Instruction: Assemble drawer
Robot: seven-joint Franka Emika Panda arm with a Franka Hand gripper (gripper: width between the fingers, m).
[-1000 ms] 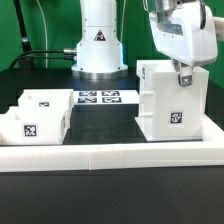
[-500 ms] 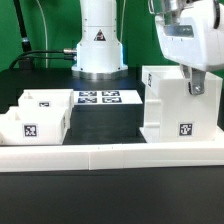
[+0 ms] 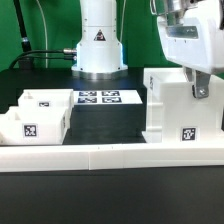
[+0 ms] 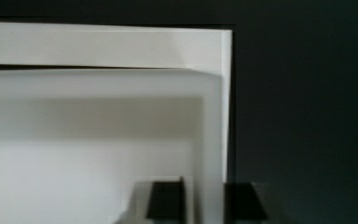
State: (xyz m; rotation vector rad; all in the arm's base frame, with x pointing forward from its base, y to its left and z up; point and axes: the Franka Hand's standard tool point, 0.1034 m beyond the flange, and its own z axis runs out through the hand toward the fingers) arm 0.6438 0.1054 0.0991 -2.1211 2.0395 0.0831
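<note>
The drawer's tall white housing (image 3: 178, 108) stands upright on the black table at the exterior view's right, with a square tag low on its front. My gripper (image 3: 200, 88) comes down from above and is shut on the housing's thin side wall. In the wrist view the two dark fingers (image 4: 165, 201) straddle that white wall (image 4: 210, 130), one on each side, with my gripper (image 4: 204, 202) closed on it. Two small white trays (image 3: 32, 117) with tags sit together at the exterior view's left, apart from the housing.
The marker board (image 3: 98, 98) lies flat between the trays and the housing, in front of the arm's white base (image 3: 98, 45). A long low white border wall (image 3: 110, 155) runs along the near side of the table.
My gripper and the housing it holds have shifted toward the exterior view's right, close to the border wall. The trays have not moved.
</note>
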